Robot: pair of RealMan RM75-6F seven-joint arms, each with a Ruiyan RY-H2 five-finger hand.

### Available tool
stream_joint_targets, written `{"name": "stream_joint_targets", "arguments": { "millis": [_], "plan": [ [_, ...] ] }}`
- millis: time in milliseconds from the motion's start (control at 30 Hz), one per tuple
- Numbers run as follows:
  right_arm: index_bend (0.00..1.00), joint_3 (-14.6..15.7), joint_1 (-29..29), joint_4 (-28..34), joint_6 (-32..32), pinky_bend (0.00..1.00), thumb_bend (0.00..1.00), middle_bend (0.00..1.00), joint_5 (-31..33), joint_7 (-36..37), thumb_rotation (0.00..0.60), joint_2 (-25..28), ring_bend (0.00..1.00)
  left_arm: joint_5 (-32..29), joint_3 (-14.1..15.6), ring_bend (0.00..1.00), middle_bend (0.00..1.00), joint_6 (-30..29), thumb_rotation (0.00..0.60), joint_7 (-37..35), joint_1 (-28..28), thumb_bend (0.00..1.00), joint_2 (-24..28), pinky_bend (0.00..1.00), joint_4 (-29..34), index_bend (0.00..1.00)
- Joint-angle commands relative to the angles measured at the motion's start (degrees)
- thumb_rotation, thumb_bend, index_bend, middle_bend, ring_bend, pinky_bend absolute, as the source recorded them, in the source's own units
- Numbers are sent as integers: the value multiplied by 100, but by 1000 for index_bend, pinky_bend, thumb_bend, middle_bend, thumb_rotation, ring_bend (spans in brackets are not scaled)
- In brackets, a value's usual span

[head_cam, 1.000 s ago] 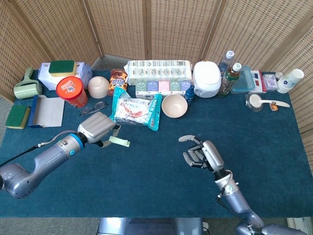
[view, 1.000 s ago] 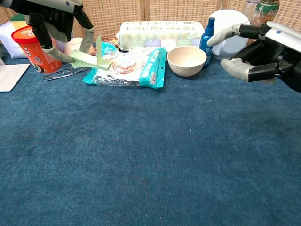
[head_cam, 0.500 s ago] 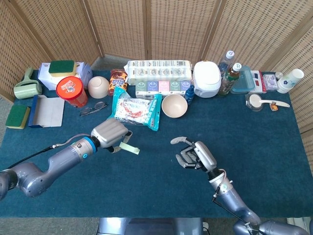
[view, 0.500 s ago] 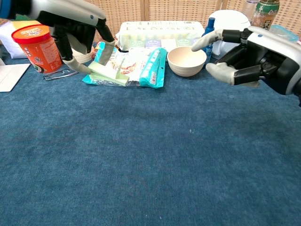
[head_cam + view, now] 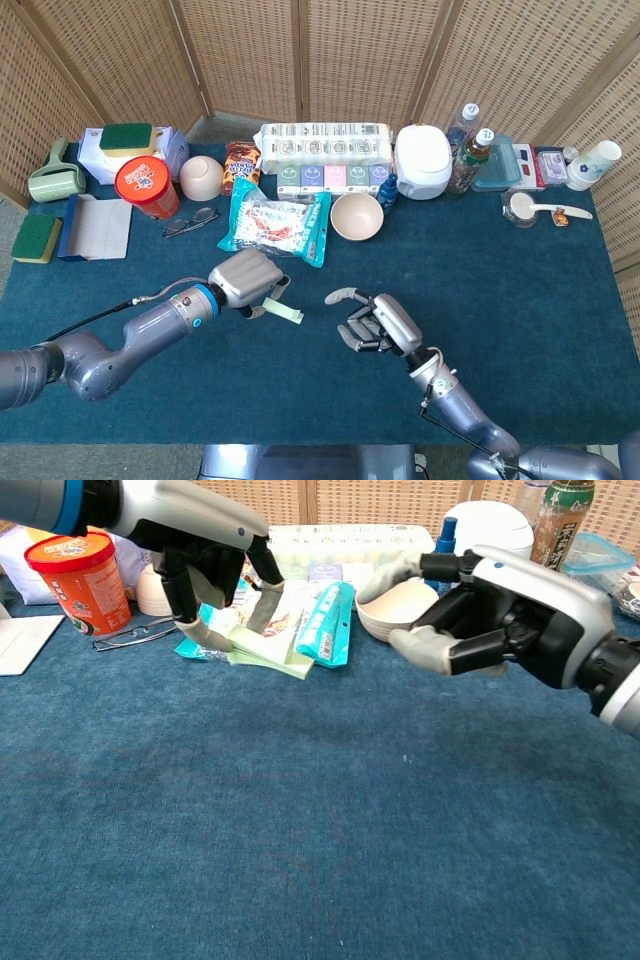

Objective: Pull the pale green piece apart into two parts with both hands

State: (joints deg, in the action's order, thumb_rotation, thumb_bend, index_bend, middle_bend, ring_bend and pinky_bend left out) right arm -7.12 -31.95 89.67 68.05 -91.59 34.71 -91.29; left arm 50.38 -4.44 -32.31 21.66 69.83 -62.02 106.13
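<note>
The pale green piece (image 5: 285, 312) is a flat, long strip held above the blue cloth; in the chest view the pale green piece (image 5: 268, 654) points down to the right. My left hand (image 5: 247, 281) grips its left end, and the chest view shows the left hand (image 5: 205, 570) with fingers curled round it. My right hand (image 5: 374, 324) hovers a short way to the right of the piece, fingers spread and holding nothing. In the chest view the right hand (image 5: 478, 605) faces the piece with a clear gap between them.
A snack bag (image 5: 275, 227), a beige bowl (image 5: 356, 216), glasses (image 5: 190, 221) and a red tub (image 5: 146, 187) lie behind the hands. Boxes, bottles, a white cooker (image 5: 422, 161) and cups line the back of the blue table (image 5: 540, 320).
My left hand has carried the pale green piece rightward toward the table's middle. My right hand has moved left toward it, staying open.
</note>
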Motion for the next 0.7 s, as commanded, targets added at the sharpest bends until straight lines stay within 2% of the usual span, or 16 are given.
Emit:
{"name": "stream_joint_targets", "arguments": {
  "millis": [33, 700],
  "plan": [
    [336, -3, -67, 75, -58, 1000, 461, 970, 7, -103, 600, -35, 1000, -81, 40, 1000, 1000, -38, 600, 32, 76, 425, -58, 1000, -13, 766],
    [371, 19, -256, 175, -255, 1000, 461, 969, 203, -452, 600, -166, 1000, -283, 208, 1000, 1000, -189, 600, -3, 322, 425, -200, 1000, 12, 765]
  ]
}}
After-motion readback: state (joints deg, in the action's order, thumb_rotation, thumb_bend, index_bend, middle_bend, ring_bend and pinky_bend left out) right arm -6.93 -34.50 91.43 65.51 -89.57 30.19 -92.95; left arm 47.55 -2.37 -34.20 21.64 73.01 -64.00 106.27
